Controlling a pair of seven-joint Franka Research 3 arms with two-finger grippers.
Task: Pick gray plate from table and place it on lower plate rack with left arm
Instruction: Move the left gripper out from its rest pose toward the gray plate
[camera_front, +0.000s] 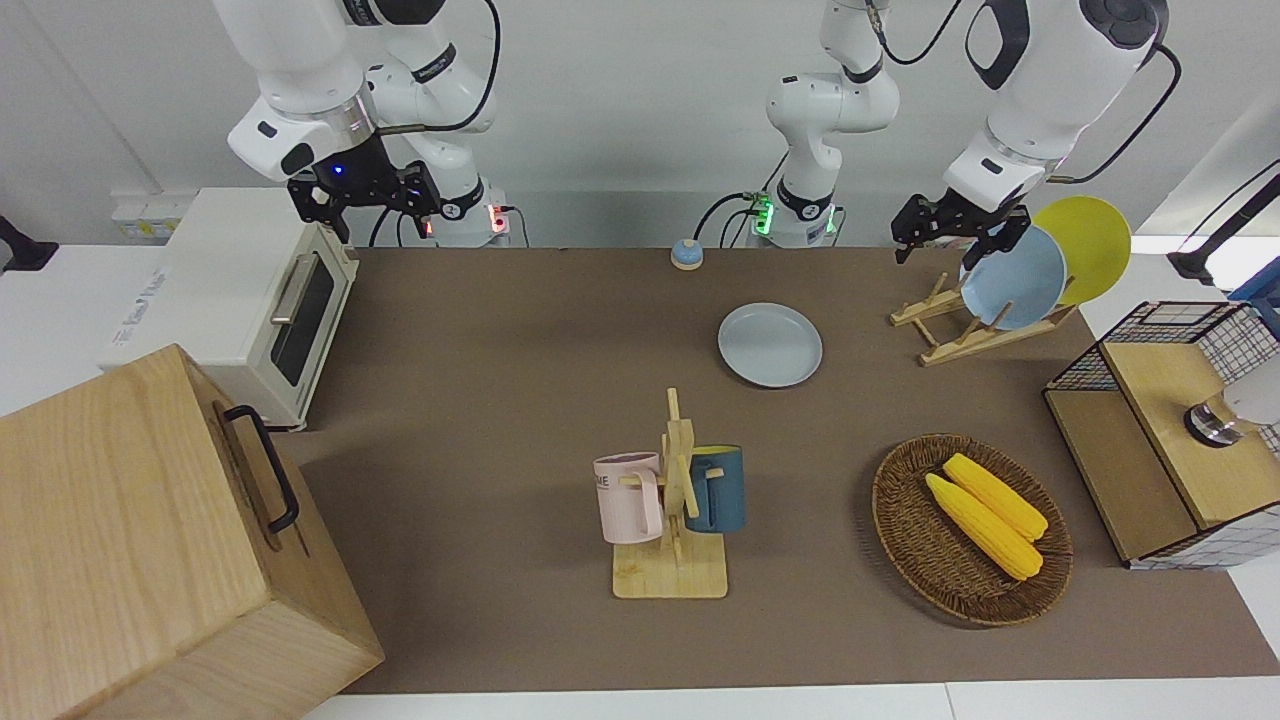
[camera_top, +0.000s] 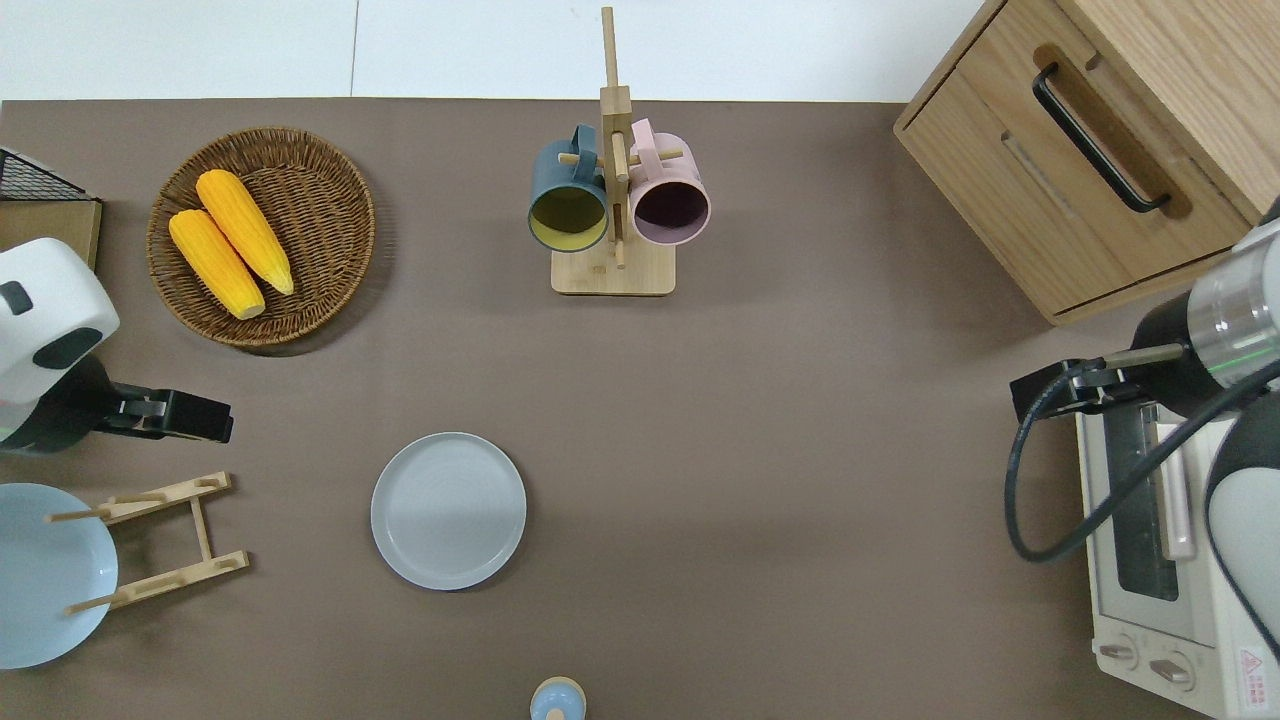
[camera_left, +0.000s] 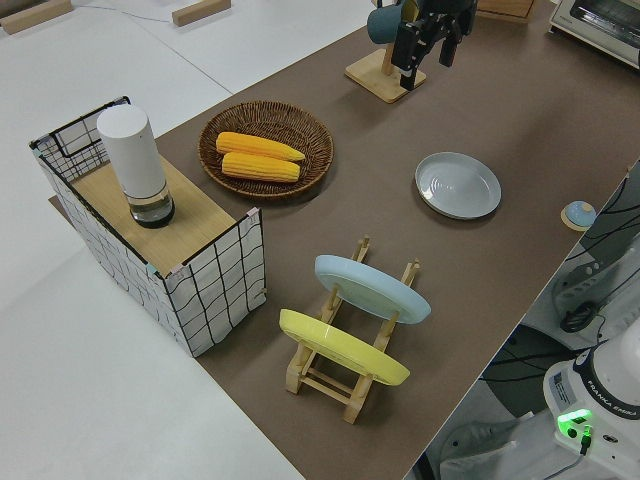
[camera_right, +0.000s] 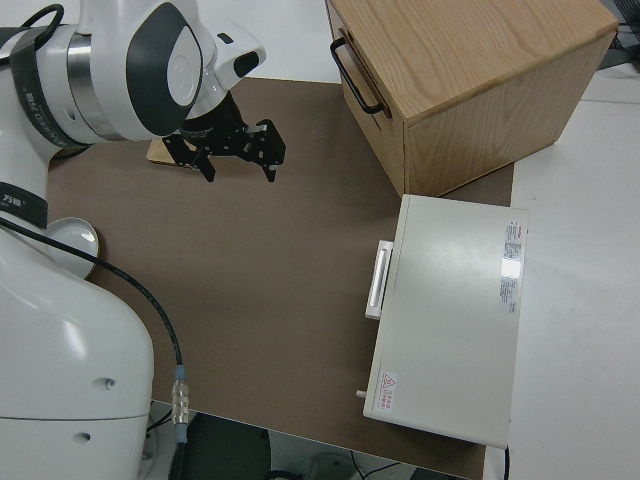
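The gray plate (camera_front: 770, 344) lies flat on the table (camera_front: 500, 400), nearer to the robots than the mug stand; it also shows in the overhead view (camera_top: 448, 510) and the left side view (camera_left: 458, 185). The lower plate rack (camera_front: 960, 335) stands beside it toward the left arm's end and holds a light blue plate (camera_front: 1015, 277) and a yellow plate (camera_front: 1085, 247). The rack's pegs nearest the gray plate (camera_top: 160, 540) are bare. My left gripper (camera_front: 945, 250) (camera_top: 215, 420) is open and empty, up in the air over the table between the wicker basket and the rack. My right gripper (camera_front: 368, 212) is open; that arm is parked.
A wooden mug stand (camera_front: 678, 500) carries a pink mug and a blue mug. A wicker basket (camera_front: 970, 530) holds two corn cobs. A wire-sided shelf (camera_front: 1160, 440), a toaster oven (camera_front: 270, 300), a wooden cabinet (camera_front: 150, 540) and a small blue bell (camera_front: 686, 254) stand around the edges.
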